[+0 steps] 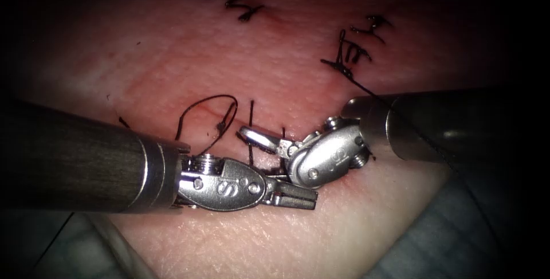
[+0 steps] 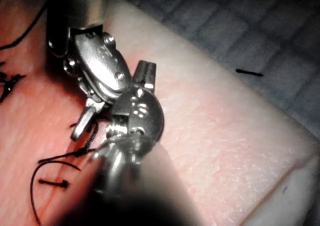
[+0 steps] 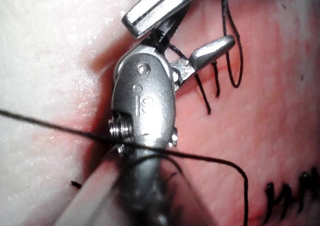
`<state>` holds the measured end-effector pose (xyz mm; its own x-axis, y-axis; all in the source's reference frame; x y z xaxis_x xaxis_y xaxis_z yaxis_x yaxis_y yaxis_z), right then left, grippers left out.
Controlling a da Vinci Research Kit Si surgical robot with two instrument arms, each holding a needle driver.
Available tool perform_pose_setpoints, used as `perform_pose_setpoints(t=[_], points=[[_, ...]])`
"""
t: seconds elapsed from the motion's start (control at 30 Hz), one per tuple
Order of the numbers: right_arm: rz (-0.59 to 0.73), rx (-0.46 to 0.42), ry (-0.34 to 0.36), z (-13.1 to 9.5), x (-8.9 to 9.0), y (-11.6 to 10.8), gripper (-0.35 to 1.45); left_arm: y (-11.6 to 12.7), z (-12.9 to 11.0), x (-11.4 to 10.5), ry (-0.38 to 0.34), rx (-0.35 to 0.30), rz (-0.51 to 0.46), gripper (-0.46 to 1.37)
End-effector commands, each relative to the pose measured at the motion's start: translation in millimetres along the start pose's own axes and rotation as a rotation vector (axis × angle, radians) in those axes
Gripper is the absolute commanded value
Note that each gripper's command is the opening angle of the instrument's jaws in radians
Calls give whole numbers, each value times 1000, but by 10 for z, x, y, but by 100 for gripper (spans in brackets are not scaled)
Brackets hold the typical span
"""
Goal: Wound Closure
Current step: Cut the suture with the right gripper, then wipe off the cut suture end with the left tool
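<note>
The needle is not something you can pick out here; loose thread (image 1: 206, 113) loops over the tissue (image 1: 189, 55) just left of the tools, near finished stitches (image 1: 355, 50). Your right tool (image 1: 258, 137) reaches left with jaws parted, apparently around a strand, grip unconfirmed. Your left tool (image 1: 298, 195) lies beside it, jaws nearly closed, seemingly empty, probably waiting.

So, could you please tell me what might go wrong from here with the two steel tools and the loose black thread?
The left arm's steel tool, jaws shut with nothing visibly held, lies right against the wrist of the right arm's steel tool; any move could knock them together. A strand of black thread lies across the right tool's shaft and might snag or pull.
</note>
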<state>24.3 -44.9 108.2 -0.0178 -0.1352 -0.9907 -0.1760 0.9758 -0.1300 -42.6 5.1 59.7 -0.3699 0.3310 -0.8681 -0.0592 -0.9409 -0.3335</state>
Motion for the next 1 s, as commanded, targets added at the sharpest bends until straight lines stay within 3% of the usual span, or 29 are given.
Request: perform_pose_setpoints(t=[0.03,0.07,0.1,0.13,0.67,0.7,0.73,0.8,0.87,1.0], points=[[-1,8,1,-1,0,-1,117,0,0,0,0,-5,0,-35],[-1,16,2,-2,1,-2,84,0,0,0,0,-5,0,-35],[-3,41,25,-4,1,-4,17,0,0,0,0,-5,0,-35],[-3,65,41,-4,1,-5,-34,0,0,0,0,-5,0,-35],[-48,67,36,-11,5,-5,-35,2,-4,-1,1,-8,-4,-35],[-48,70,34,-11,5,-4,-18,2,-4,-2,1,-9,-4,-35],[-47,64,36,-11,5,-3,15,2,-4,-2,1,-9,-4,-35],[-32,3,45,-10,4,1,138,1,-4,-2,1,-9,-4,-35],[-18,-46,49,-10,3,3,144,1,-4,-2,1,-9,-3,-35],[-15,-43,47,-12,5,5,144,1,-4,-2,1,-9,-3,-35]])
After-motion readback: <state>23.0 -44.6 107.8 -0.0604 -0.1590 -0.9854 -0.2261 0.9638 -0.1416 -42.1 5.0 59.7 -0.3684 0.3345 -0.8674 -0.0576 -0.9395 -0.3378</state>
